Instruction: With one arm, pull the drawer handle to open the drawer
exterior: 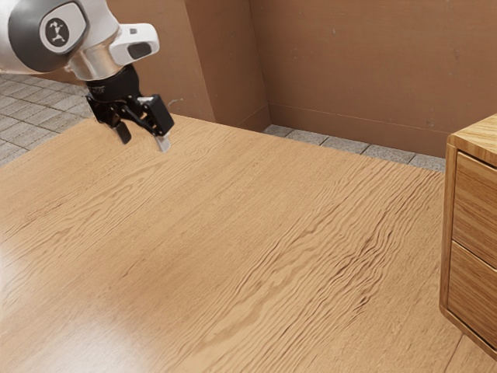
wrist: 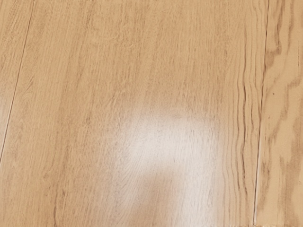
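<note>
the pincer (exterior: 142,137) hangs spread and empty above the wooden bench (exterior: 248,264) at the exterior view's upper left. the drawer cabinet (exterior: 446,233) stands well apart at the exterior view's right edge, its two drawer fronts (exterior: 475,206) flush with the frame.

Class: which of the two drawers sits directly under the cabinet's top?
The upper drawer, just beneath the top; the lower drawer sits below it.

We count: one arm (exterior: 62,31), one pincer (exterior: 143,140), one desk (exterior: 233,256), one cabinet (exterior: 475,138) with two drawers, an upper drawer (exterior: 475,206) and a lower drawer (exterior: 472,291).
</note>
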